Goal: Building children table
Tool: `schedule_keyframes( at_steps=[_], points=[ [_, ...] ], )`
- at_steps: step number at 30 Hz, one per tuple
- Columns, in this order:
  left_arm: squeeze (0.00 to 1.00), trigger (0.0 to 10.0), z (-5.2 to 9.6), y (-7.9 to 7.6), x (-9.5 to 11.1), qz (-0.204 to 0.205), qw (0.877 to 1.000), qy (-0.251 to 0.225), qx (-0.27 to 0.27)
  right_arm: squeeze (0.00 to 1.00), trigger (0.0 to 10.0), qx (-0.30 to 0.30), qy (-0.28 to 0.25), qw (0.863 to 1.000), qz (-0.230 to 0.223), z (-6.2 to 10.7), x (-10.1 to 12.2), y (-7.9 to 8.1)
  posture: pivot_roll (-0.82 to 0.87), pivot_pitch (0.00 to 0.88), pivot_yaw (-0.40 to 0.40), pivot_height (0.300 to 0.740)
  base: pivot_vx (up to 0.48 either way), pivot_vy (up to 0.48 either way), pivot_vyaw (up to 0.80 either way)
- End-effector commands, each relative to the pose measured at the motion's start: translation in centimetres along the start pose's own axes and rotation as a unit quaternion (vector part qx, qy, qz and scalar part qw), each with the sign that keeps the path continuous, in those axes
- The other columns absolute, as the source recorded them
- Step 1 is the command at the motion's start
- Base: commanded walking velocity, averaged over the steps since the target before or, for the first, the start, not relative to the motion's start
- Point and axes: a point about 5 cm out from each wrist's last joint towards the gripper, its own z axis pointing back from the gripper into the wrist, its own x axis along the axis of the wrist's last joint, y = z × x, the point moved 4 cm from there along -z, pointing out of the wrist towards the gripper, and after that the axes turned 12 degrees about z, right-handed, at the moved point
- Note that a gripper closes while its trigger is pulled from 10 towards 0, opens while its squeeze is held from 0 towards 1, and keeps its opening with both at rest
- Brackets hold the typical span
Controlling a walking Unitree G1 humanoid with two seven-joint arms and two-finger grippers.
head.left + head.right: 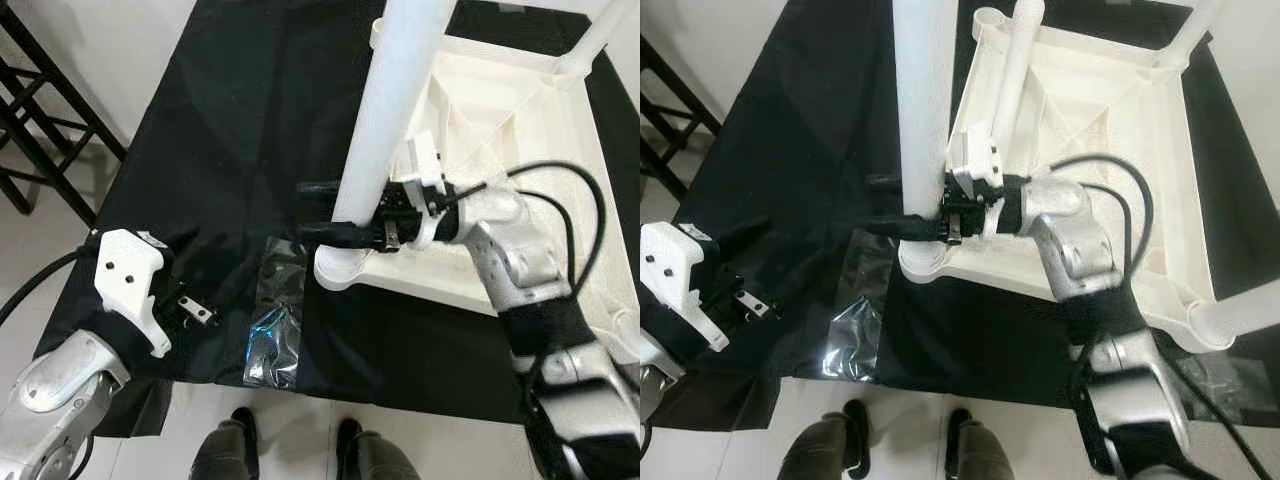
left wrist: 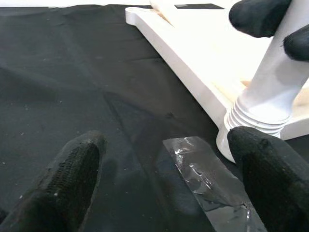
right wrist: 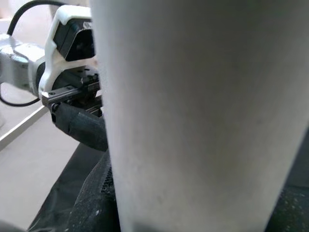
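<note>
One table leg (image 1: 385, 130) clamped by right gripper (image 1: 325, 210) just above corner socket, steadying for threading into upturned tabletop (image 1: 1110, 130); left gripper (image 2: 169, 193) spread, empty, near leg base.

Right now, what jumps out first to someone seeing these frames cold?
The upside-down white table lying on the black cloth, with one white leg standing up from its near corner. The right gripper is shut on that leg just above the socket. The left gripper hovers open over the cloth beside a crumpled clear plastic bag, and a person's shoes stand at the cloth's near edge.
</note>
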Motion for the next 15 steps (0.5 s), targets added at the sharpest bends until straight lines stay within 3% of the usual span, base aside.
schedule_keyframes(
  at_steps=[1, 12, 14, 15],
  points=[
    [0.00, 10.0, 0.1, -0.1, -0.4, 0.005, 1.000, 0.011, -0.004, 0.00, 10.0, -0.004, 0.089, 0.989, -0.120, 1.1, -5.8, 2.9, 0.10, 0.365, -0.076, 0.740, 0.000, 0.000, 0.00],
    [0.00, 10.0, 0.0, -0.2, -0.5, 0.006, 1.000, 0.010, -0.004, 0.00, 10.0, -0.030, 0.107, 0.986, -0.121, 1.2, -6.0, 2.8, 0.10, 0.360, -0.080, 0.740, 0.000, 0.000, 0.00],
    [0.00, 10.0, 0.1, -0.1, -0.5, 0.015, 1.000, 0.006, -0.001, 0.00, 10.0, -0.135, 0.175, 0.965, -0.141, 1.2, -7.8, 2.5, 0.09, 0.357, -0.099, 0.740, 0.000, 0.000, 0.00],
    [0.00, 10.0, 0.1, -0.1, -0.5, 0.015, 1.000, 0.006, -0.001, 0.00, 10.0, -0.135, 0.175, 0.965, -0.141, 1.2, -7.8, 2.5, 0.09, 0.357, -0.099, 0.740, 0.000, 0.000, 0.00]
  ],
)
